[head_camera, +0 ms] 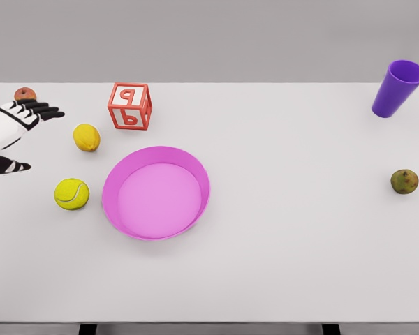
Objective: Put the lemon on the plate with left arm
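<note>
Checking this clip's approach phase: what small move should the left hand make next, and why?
Probably slide the left hand rightward and slightly away from the robot, over the lemon. Its fingers are spread, hold nothing, and sit just left of the lemon, which lies off the plate.

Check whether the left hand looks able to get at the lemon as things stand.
Probably yes. The left hand is open at the table's left edge, and the lemon lies just to its right with bare table between them. The tennis ball, letter block and plate all sit clear of that path.
</note>
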Robot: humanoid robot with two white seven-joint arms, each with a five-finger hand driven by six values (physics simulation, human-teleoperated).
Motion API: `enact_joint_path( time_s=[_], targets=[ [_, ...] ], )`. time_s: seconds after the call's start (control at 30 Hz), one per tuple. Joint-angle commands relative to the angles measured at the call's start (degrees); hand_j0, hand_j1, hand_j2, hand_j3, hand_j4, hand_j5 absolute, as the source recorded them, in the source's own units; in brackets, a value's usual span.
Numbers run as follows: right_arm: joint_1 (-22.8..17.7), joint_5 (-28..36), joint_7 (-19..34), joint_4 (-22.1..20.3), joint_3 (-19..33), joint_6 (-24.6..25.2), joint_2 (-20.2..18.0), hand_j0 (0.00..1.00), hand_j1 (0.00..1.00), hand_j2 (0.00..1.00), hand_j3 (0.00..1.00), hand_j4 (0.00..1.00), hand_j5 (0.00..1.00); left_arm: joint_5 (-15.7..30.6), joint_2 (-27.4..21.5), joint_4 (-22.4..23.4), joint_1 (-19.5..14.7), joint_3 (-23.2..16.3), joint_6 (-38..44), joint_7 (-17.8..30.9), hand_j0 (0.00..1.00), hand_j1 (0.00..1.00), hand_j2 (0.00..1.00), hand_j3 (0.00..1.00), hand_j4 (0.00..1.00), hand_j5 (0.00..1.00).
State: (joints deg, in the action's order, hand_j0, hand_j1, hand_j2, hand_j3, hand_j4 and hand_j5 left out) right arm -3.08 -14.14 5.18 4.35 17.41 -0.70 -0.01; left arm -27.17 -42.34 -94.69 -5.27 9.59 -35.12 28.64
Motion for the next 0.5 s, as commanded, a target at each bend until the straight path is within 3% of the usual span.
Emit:
enact_joint_path(
  time_s=[0.0, 0.07, 0.17, 0.27, 0.33, 0.47],
  targets=[
    [0.0, 0.0, 0.0, 0.0, 0.0, 0.0, 0.0, 1.00, 1.00, 1.00, 1.00, 1.00, 1.00, -1.0, -1.9, 0.2, 0.0, -0.7, 0.1, 0.0, 1.00, 1.00, 1.00, 1.00, 1.00, 1.00],
    [0.0, 0.0, 0.0, 0.0, 0.0, 0.0, 0.0, 1.00, 1.00, 1.00, 1.00, 1.00, 1.00, -1.0, -3.7, 0.3, -2.1, -4.0, 0.1, 0.1, 1.00, 1.00, 1.00, 1.00, 1.00, 1.00],
    [0.0, 0.0, 0.0, 0.0, 0.0, 0.0, 0.0, 1.00, 1.00, 1.00, 1.00, 1.00, 1.00, -0.9, -3.7, 5.8, -12.3, -13.8, 0.1, 5.5, 1.00, 1.00, 1.00, 1.00, 1.00, 1.00],
    [0.0, 0.0, 0.0, 0.0, 0.0, 0.0, 0.0, 1.00, 1.00, 1.00, 1.00, 1.00, 1.00, 1.4, -3.7, 11.4, -18.5, -21.4, 0.1, 5.5, 1.00, 1.00, 1.00, 1.00, 1.00, 1.00],
    [0.0, 0.0, 0.0, 0.0, 0.0, 0.0, 0.0, 1.00, 1.00, 1.00, 1.00, 1.00, 1.00, 3.6, -3.8, 13.0, -20.6, -25.1, 0.1, 5.5, 1.00, 1.00, 1.00, 1.00, 1.00, 1.00],
    [0.0, 0.0, 0.0, 0.0, 0.0, 0.0, 0.0, 1.00, 1.00, 1.00, 1.00, 1.00, 1.00, 4.9, -4.5, 15.8, -21.4, -26.5, 0.1, 5.5, 0.96, 0.96, 0.96, 0.96, 0.96, 0.96]
  ],
)
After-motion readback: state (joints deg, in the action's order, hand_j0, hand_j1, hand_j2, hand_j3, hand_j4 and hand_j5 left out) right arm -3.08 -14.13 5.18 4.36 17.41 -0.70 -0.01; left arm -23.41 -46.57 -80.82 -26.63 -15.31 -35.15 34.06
